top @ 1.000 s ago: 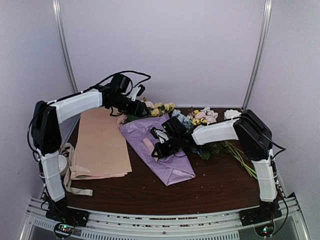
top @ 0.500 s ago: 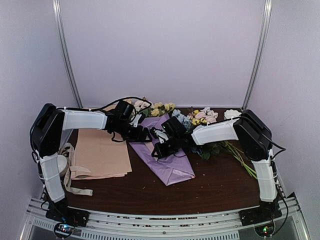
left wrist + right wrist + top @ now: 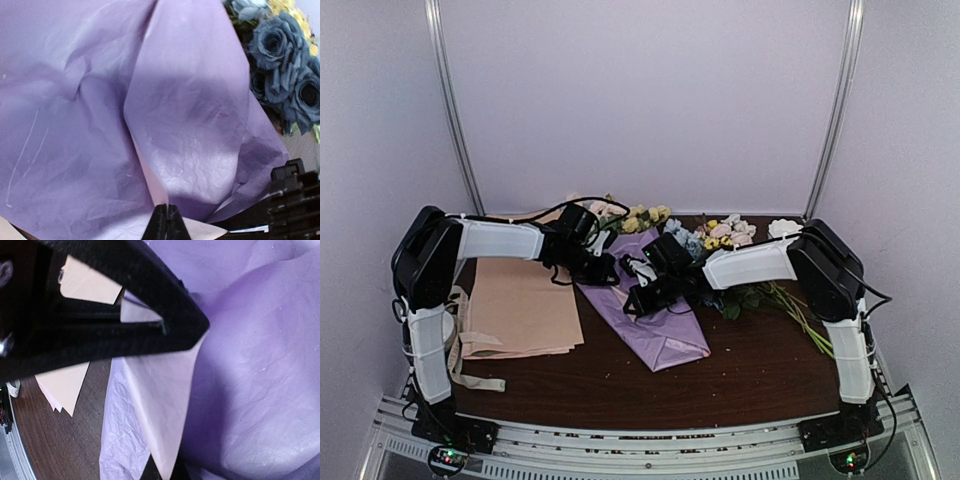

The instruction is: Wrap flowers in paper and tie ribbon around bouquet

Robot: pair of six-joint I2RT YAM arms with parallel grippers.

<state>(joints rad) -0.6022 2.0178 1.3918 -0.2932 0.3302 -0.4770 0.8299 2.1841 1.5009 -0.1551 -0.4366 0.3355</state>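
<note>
The crinkled lilac paper (image 3: 665, 330), pink-backed, lies folded into a cone at the desk's (image 3: 750, 375) centre. Its thin edges are pinched by the closed left gripper (image 3: 166, 222) and right gripper (image 3: 161, 471).

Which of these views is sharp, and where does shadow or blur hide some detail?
Top external view: even light, sharp, no glare, the purple paper clear on the dark table. Left wrist view: a soft shadow crosses the paper's middle fold; the blue roses are slightly soft. Right wrist view: a black robot part near the lens is blurred and without detail.
</note>
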